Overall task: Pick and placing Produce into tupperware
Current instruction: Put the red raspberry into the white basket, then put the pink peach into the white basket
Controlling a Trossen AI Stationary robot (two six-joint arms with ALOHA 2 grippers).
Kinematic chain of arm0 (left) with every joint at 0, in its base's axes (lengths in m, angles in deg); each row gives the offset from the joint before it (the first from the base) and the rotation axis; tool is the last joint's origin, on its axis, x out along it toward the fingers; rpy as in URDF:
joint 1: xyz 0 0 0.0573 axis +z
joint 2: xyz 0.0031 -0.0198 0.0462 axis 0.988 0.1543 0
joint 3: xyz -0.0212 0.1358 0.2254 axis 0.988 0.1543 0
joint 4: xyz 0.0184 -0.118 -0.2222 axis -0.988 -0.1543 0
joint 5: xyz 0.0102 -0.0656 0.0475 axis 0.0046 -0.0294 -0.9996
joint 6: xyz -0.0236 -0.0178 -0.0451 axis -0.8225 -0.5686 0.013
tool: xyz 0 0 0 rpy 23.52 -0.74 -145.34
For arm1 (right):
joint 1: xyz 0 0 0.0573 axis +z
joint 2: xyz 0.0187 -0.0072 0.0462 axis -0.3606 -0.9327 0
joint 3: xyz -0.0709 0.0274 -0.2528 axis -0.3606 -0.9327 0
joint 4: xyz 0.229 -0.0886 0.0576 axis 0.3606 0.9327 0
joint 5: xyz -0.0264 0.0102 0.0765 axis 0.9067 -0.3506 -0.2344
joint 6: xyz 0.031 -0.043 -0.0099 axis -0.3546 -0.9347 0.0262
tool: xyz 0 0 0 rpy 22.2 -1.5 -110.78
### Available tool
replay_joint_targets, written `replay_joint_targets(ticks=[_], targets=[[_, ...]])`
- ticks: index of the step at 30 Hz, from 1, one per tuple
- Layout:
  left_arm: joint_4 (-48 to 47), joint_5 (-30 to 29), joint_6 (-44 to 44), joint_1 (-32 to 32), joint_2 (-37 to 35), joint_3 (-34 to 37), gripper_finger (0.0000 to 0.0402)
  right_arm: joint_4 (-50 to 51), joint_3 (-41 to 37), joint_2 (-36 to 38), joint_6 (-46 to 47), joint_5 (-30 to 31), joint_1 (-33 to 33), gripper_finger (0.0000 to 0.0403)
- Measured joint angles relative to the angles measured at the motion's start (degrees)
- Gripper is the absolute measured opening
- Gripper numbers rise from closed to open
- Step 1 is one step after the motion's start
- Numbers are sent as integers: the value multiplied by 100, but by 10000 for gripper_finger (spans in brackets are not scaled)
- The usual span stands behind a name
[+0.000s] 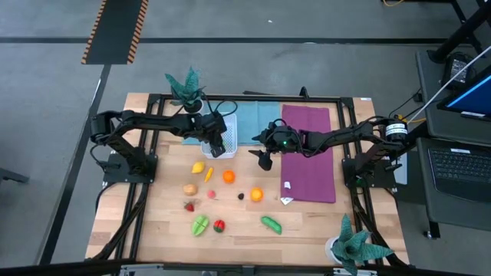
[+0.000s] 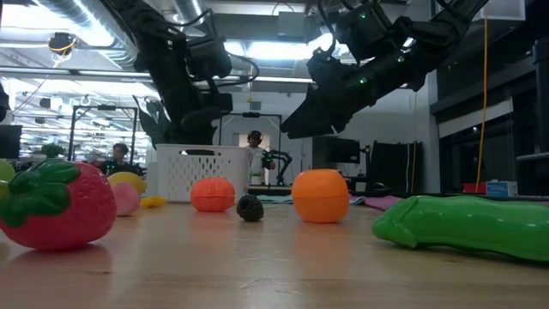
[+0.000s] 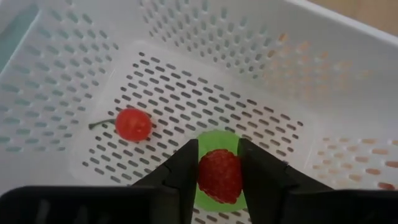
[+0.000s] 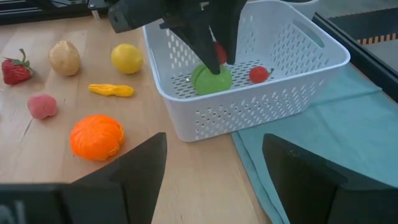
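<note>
Left gripper (image 3: pixel 219 177): lowered into the tupperware (image 4: pixel 298 74), fingers narrowly parted and closed against a red produce piece (image 3: pixel 219 171) above a green one resting on the perforated floor. One small red cherry-like piece (image 3: pixel 133 124) with a thin stem is seen beside it in the same container.

Right gripper (image 4: pixel 214 168): held above the counter (image 1: pixel 307 226) just beside the tupperware, fingers spread wide, nothing grasped.

Loose produce counted on the wooden counter in the high view: eleven pieces, among them two orange rounds (image 1: pixel 228 176), one yellow lemon (image 1: pixel 198 167), one strawberry (image 1: pixel 189 205), one glossy green elongated vegetable (image 1: pixel 271 224).

Tupperware: white plastic, rectangular, slotted walls, set on a teal cloth (image 1: pixel 247 123). One purple cloth (image 1: pixel 308 153) is laid alongside
</note>
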Motion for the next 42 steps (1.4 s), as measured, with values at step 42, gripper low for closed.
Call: replay_joint_targets(ticks=[42], targets=[[2370,-932,142,-2214,-4639,2661,116,1480,-164,1143,-260,-4,987,267]])
